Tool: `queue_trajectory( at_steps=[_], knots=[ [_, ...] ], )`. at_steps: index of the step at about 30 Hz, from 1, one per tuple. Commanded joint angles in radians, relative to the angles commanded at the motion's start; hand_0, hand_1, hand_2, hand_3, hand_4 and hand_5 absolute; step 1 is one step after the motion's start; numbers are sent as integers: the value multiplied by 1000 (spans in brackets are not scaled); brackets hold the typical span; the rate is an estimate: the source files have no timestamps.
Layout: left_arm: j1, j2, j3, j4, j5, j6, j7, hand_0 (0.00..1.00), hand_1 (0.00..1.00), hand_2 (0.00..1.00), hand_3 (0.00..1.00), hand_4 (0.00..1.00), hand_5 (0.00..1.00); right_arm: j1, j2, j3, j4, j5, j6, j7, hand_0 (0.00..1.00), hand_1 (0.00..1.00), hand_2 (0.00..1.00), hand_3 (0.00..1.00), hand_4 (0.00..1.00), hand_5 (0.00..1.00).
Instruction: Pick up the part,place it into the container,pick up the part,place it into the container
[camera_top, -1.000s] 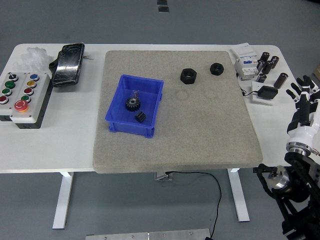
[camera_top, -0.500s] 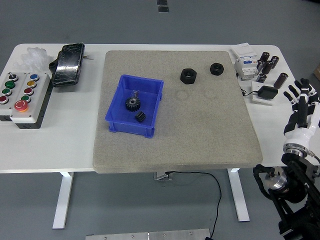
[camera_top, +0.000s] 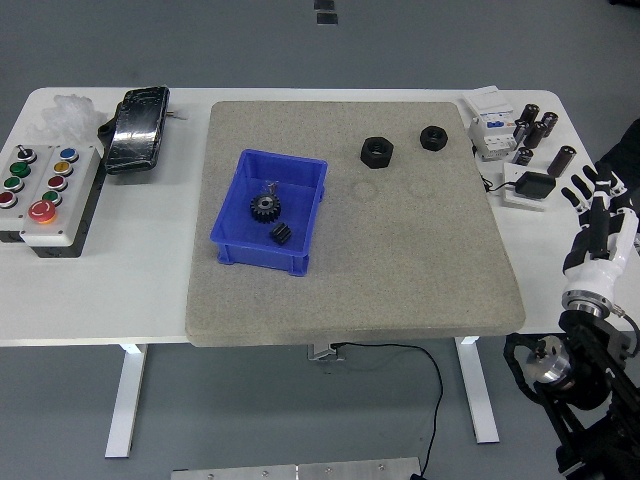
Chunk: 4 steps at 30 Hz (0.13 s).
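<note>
Standing at the right edge of the frame, over the table's (camera_top: 150, 300) right end, the right hand (camera_top: 597, 215) points its fingers up-frame, spread and holding nothing. The left hand is not in view.

The blue bin (camera_top: 270, 212) sits left of centre on the grey mat (camera_top: 400, 260). Inside it lie a black gear (camera_top: 264, 208), a smaller black part (camera_top: 281, 234) and a small metal piece (camera_top: 269, 187). Two black hex nuts remain on the mat in the upper right: the larger nut (camera_top: 377, 152) and the smaller nut (camera_top: 433, 136), well apart from the bin.

Both nuts lie up-frame and to the left of the right hand, the smaller being the nearer. Neither has a long axis to speak of; each lies flat, bore upward. In my judgement the right hand is the one placed to reach them.

Open mat surrounds both nuts. The cluttered right end of the table, carrying a white breaker unit (camera_top: 490, 125), dark cylinders (camera_top: 535, 130) and a black square block (camera_top: 532, 185), lies between hand and nuts, so a reach should pass clear of it.
</note>
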Motion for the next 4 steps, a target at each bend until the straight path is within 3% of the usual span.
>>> queue_trajectory(
  at_steps=[4],
  knots=[
    [-2,3,3,0,-12,-20,37,707,717,722,800,769,448,0,-5,-17,14,-52,-5,-34,617,655,675,647,745,520]
  ],
)
